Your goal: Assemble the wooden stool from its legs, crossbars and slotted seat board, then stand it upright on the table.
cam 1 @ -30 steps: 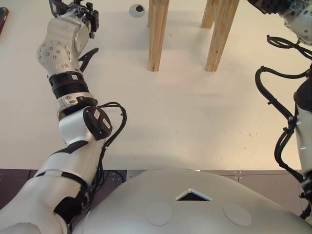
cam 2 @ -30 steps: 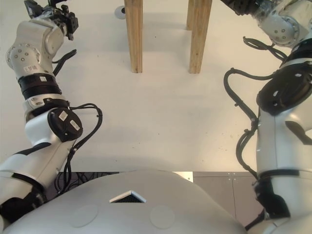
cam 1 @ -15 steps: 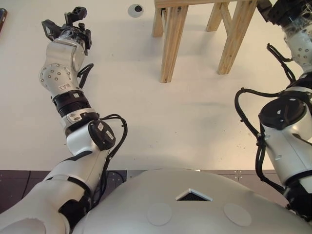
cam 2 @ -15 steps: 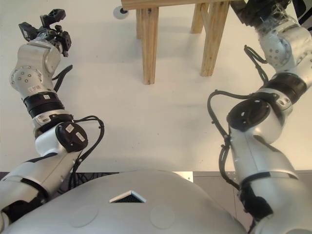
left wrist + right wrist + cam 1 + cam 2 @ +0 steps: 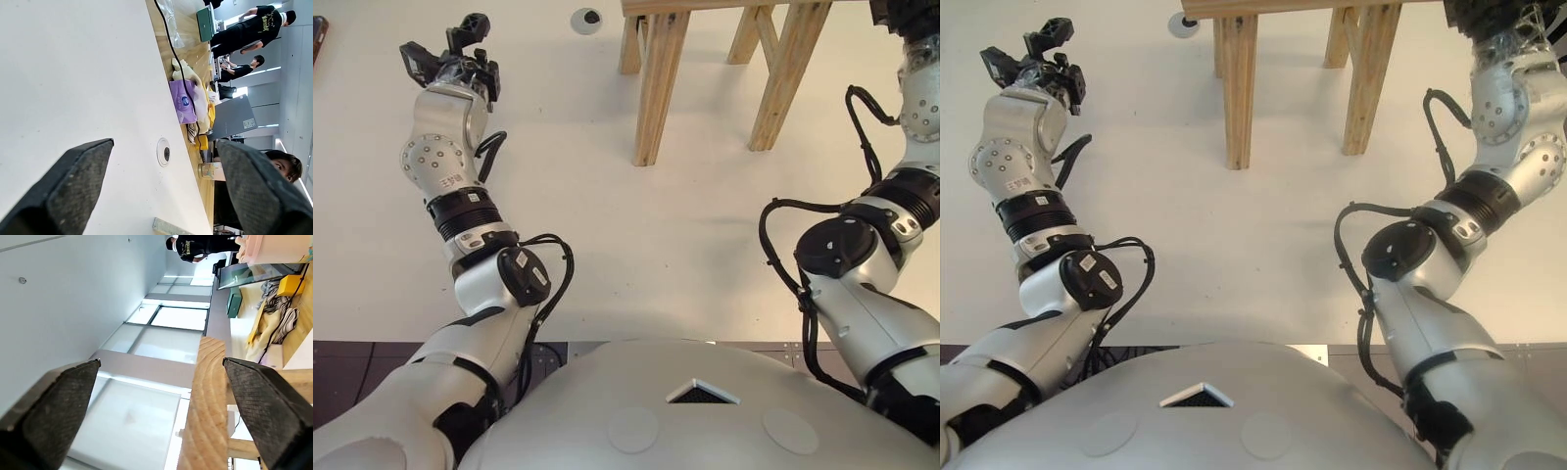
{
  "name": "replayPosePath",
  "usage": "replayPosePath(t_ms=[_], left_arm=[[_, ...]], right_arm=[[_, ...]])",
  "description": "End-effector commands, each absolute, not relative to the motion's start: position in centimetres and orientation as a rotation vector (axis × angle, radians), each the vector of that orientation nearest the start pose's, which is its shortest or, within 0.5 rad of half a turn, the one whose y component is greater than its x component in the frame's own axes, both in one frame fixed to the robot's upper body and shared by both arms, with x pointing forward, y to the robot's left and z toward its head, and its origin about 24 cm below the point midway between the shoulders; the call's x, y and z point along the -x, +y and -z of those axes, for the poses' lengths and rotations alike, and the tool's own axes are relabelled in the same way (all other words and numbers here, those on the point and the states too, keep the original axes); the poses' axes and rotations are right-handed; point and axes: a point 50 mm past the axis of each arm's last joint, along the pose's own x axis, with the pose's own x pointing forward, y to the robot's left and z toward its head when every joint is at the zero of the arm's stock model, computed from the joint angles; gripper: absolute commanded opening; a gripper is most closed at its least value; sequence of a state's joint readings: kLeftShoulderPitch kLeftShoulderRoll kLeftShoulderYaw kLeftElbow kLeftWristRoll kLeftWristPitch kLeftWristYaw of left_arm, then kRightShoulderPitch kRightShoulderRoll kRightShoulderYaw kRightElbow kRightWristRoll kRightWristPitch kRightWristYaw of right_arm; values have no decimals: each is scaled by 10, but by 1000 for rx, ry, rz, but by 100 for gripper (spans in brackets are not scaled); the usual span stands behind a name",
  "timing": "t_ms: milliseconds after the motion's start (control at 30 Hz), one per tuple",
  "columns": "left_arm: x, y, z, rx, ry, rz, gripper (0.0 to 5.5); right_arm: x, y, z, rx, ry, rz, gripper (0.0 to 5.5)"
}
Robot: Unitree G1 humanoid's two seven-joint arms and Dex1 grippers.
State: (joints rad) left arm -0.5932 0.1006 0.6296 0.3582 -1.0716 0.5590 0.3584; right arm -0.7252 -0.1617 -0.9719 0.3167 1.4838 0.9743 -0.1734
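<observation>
Table [image 5: 636, 245], nearest the robot, is carrying the whole scene. The left gripper [image 5: 440, 41] is hovering over it with both fingers [image 5: 73, 196] spread wide and is holding nothing. Bare tabletop is lying between the fingers, and a round port [image 5: 587, 18] is sitting beyond their tips.

The stool [image 5: 656, 88] is standing upright on the table, well apart from the left fingers and off to their right. Two front legs are showing in full and two rear legs behind them. The seat board [image 5: 724, 5] is crossing their tops at the frame edge.

The right gripper [image 5: 161, 363] is hanging just beside the stool's right side, level with the seat. Its fingers [image 5: 49, 421] are parted widely and gripping nothing. A wooden edge of the stool is showing in the gap between them, past the tips. It appears to be clear of both pads.

As judged, the assembly is looking complete. The stool is likely handling as a stiff, fairly light body, and its bare wood should be giving the pads good friction. Its slotted joints may be working loose under a pull on the seat alone. A leg just below the seat, or the board's edge, is offering the safer hold.
</observation>
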Motion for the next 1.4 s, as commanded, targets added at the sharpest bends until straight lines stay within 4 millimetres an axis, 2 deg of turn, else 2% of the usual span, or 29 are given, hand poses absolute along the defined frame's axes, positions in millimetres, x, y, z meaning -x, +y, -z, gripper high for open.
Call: replayPosePath(t_ms=[33, 100, 167, 200, 300, 400, 467, 600, 733, 900, 967, 1067, 1233, 1400], left_arm=[[-334, 224, -115, 837, 109, -166, 347], [-322, 221, -117, 596, 59, -115, 316], [-305, 216, -108, 404, 50, -75, 288], [-294, 213, -99, 350, 60, -62, 274], [-272, 209, -78, 284, 86, -72, 240], [-263, 202, -73, 256, 78, -69, 184], [-265, 195, -75, 241, 68, -38, 155], [-274, 199, -83, 193, 58, 5, 81], [-276, 205, -85, 164, 78, 2, 12], [-281, 197, -81, 158, 104, -28, 12], [-285, 197, -72, 151, 147, -84, 12], [-286, 185, -64, 252, 201, -110, 12], [-285, 162, -64, 244, 125, -76, 12], [-282, 156, -65, 280, 72, -80, 12]], right_arm=[[-315, -279, -149, -1281, -134, -90, 435], [-304, -284, -140, -997, -161, -4, 397], [-292, -276, -132, -709, -168, 47, 364], [-286, -267, -127, -588, -169, 67, 348], [-268, -233, -106, -448, -147, 116, 310], [-251, -198, -90, -386, -113, 123, 246], [-247, -184, -87, -366, -110, 128, 213], [-247, -185, -83, -325, -100, 190, 134], [-242, -189, -69, -293, -24, 238, 127], [-249, -190, -67, -283, -7, 252, 127], [-256, -189, -68, -304, 15, 243, 127], [-265, -185, -74, -301, 20, 169, 127], [-275, -184, -85, -260, 6, 64, 127], [-285, -186, -99, -219, -13, 4, 127]])
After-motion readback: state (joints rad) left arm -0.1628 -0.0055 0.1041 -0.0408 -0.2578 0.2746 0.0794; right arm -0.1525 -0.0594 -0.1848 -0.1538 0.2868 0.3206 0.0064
